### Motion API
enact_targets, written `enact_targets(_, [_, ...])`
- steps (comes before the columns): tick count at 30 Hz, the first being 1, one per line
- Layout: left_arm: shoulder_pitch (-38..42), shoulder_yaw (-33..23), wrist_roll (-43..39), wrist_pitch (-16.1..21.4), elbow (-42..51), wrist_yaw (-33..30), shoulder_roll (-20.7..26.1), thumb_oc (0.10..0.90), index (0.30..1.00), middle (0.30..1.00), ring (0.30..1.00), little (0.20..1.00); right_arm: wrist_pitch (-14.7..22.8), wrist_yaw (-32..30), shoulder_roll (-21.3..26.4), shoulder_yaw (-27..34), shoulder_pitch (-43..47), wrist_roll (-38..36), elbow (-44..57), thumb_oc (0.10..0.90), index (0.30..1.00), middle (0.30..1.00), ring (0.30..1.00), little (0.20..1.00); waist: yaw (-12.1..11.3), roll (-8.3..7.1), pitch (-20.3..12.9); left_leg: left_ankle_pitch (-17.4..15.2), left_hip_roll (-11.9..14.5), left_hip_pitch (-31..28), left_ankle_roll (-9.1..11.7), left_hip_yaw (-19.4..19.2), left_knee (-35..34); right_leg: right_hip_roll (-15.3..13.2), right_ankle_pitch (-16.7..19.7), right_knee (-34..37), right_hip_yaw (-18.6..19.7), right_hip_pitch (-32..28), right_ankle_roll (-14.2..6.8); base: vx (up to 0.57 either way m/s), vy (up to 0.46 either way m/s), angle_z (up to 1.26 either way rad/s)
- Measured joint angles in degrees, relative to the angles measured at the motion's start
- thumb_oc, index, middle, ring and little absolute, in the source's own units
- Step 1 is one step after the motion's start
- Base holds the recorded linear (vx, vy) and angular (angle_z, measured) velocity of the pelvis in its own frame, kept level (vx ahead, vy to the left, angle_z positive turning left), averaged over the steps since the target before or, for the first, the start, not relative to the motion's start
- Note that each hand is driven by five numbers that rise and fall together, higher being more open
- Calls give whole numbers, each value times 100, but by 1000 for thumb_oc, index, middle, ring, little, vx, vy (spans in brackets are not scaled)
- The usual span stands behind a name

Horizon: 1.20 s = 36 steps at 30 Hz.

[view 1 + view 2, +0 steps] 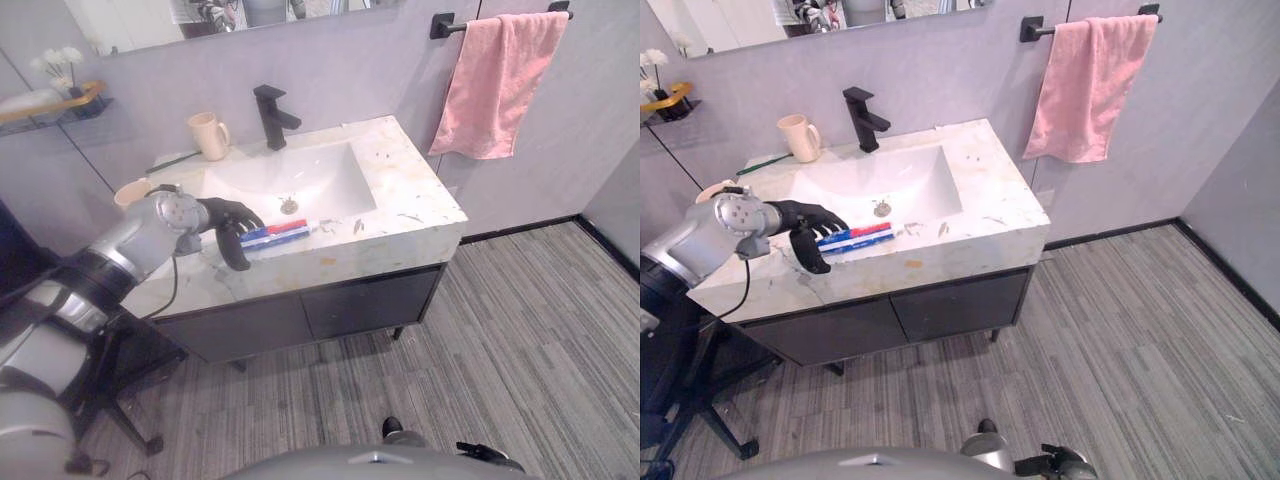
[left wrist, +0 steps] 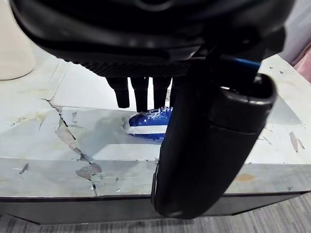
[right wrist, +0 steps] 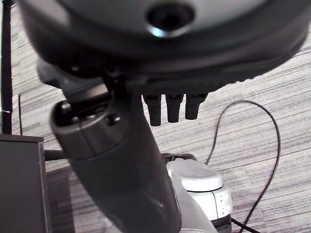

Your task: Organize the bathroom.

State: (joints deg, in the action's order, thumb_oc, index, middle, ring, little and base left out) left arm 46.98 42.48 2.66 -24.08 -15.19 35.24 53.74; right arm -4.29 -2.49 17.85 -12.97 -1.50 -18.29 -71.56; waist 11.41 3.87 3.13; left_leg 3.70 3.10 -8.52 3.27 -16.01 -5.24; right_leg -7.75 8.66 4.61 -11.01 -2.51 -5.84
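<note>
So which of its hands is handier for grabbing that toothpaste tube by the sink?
The left hand: it is already over the counter, fingers at the toothpaste tube. The right hand hangs over the floor.

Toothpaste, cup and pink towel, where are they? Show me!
toothpaste (image 1: 277, 234), left eye view, middle of the tube.
cup (image 1: 207, 135), left eye view, its side wall.
pink towel (image 1: 495, 85), left eye view, middle of the hanging cloth.

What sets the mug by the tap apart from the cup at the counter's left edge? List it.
The mug stands at the back beside the black tap, in full view; the cup sits at the left edge, partly hidden behind the left robot hand. The mug shows a handle; none shows on the cup. Both are cream-coloured and upright on the counter.
</note>
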Motion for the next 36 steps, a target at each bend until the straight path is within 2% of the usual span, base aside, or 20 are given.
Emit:
enact_targets(7, [0, 0, 26, 5, -16, -2, -128, 800, 900, 900, 900, 900, 0, 25, 1, 1, 0, 0, 1, 800, 900, 900, 900, 900, 0, 3, -2, 0, -2, -4, -1, -3, 0, 0, 2, 0, 4, -1, -1, 0, 0, 0])
enact_targets(8, [0, 0, 43, 7, -16, -2, -148, 733, 799, 799, 799, 799, 0, 30, 1, 2, -1, -1, 1, 800, 900, 900, 900, 900, 2, 5, -3, 0, -1, -5, -1, -5, 0, 0, 2, 0, 7, -1, -1, 0, 0, 0])
enact_targets(9, [0, 0, 66, 13, -17, -2, -160, 711, 766, 766, 766, 766, 0, 34, 3, 4, -1, -2, 1, 800, 900, 900, 900, 900, 6, 5, -4, 0, -2, -5, -1, -6, 0, 0, 2, 0, 9, -1, -1, 0, 0, 0])
enact_targets(10, [0, 0, 130, 22, -17, -2, -168, 496, 444, 444, 444, 444, 0, 37, 3, 10, -1, -4, 1, 800, 900, 900, 900, 900, 11, 5, -4, 0, -1, -5, -1, -7, 0, 1, 3, 0, 9, -1, -1, 0, 0, 0])
enact_targets(11, [0, 0, 214, 30, -17, -2, -175, 433, 349, 349, 349, 349, 0, 39, 3, 20, -3, -4, 1, 800, 900, 900, 900, 900, 15, 5, -4, 0, -1, -5, -1, -7, 0, 0, 3, 0, 10, -1, -2, 0, 0, 0])
enact_targets(12, [0, 0, 269, 32, -23, -12, -178, 400, 300, 300, 300, 300, 0, 42, 3, 44, -5, -5, 0, 800, 900, 900, 900, 900, 22, 8, -6, 0, -1, -6, -1, -8, 0, 1, 3, 0, 11, 0, -2, 0, 0, 0])
enact_targets(23, [-109, 287, 1061, 302, -76, -2, -385, 400, 300, 300, 300, 300, 5, 49, 6, 124, -18, -17, 15, 800, 900, 900, 900, 900, 95, 13, -8, -3, -8, 3, -5, -26, 0, -1, 7, -1, 30, 17, -6, 0, 0, 0])
enact_targets(28, [-378, 255, 1402, 533, 14, -388, -448, 400, 300, 300, 300, 300, 7, 61, 14, 227, -57, -20, 42, 800, 900, 900, 900, 900, 83, 53, -35, -8, -11, 0, -10, -31, 0, -4, 10, -1, 36, 17, -13, 0, 0, 0])
enact_targets(32, [-559, 112, 1784, 549, 47, -657, -592, 400, 300, 300, 300, 300, 14, 64, 39, 229, -87, -20, 53, 800, 900, 900, 900, 900, 35, 54, -35, -29, -12, 5, 1, -30, -1, -8, 19, 0, 37, 21, -24, 0, 0, 0])
enact_targets(36, [-658, 88, 1828, 547, 89, -920, -671, 400, 300, 300, 300, 300, 16, 64, 43, 227, -151, -20, 53, 800, 900, 900, 900, 900, -25, 51, -34, -27, -11, 14, -5, -20, -1, -9, 20, 1, 34, 26, -26, 0, 0, 0])
